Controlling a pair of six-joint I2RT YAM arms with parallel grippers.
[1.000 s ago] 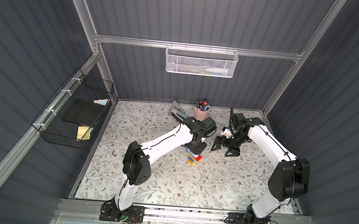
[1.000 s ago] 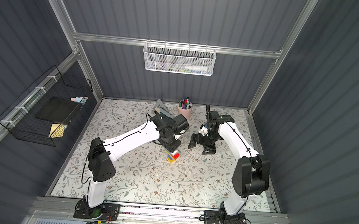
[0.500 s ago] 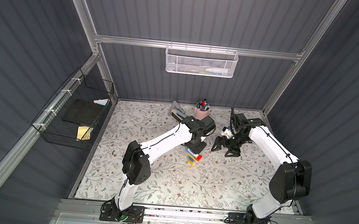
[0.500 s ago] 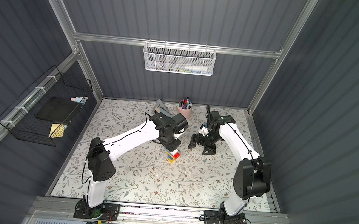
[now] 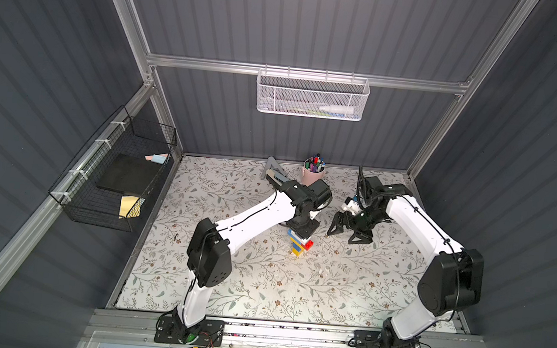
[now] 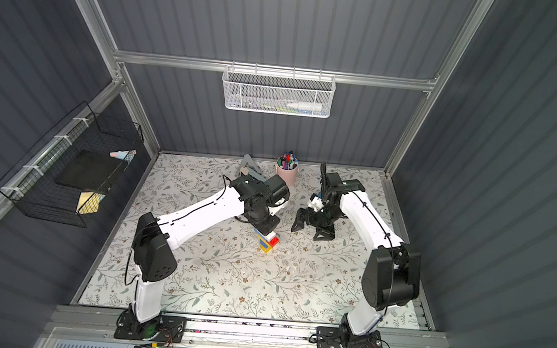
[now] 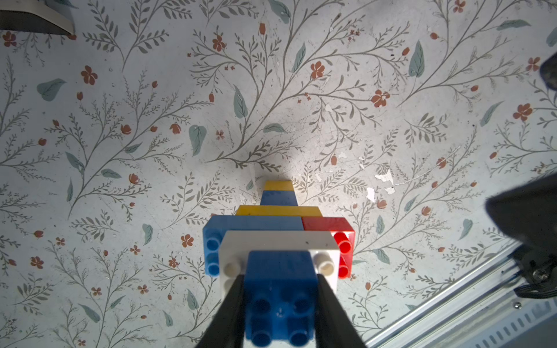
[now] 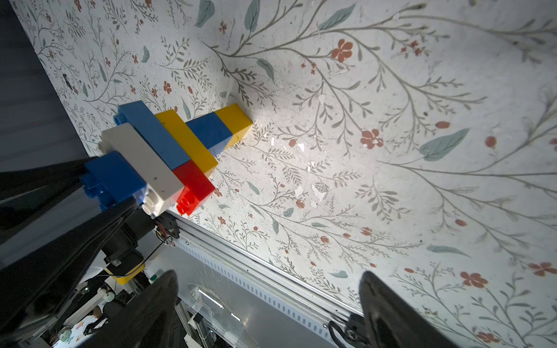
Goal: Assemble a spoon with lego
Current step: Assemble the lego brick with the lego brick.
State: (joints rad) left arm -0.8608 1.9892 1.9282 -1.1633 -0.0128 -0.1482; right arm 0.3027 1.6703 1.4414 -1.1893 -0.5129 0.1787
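The spoon [image 7: 278, 241] stands upright mid-counter [image 5: 259, 284], its yellow end down on the surface. The left fingers [image 7: 229, 310] are clamped on either side of its top dark blue brick. The left arm [image 5: 252, 216] reaches forward, wrist pointing straight down. The right fingers [image 8: 156, 301] are spread wide and empty, near the spoon but apart from it, with the right arm [image 5: 415, 223] bent inward

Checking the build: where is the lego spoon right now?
In both top views the yellow, blue, white and red brick spoon stands upright on the floral mat, its top clamped by the left gripper.
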